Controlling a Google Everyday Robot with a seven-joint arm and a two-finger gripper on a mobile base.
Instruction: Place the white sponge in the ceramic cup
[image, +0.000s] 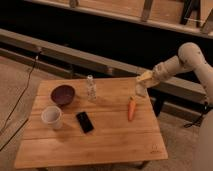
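Note:
The white sponge (145, 76) is a pale cream block held at the end of my arm, above the table's far right corner. My gripper (142, 85) is shut on it, up in the air just beyond the orange carrot (131, 108). The ceramic cup (51, 116) stands upright and whitish near the table's left edge, far to the left of the gripper. Its opening faces up and looks empty.
On the wooden table (110, 142) a dark maroon bowl (63, 94) sits behind the cup, a slim clear bottle (90, 87) stands mid-back, and a black phone (84, 121) lies right of the cup. A low ledge (100, 62) runs behind the table.

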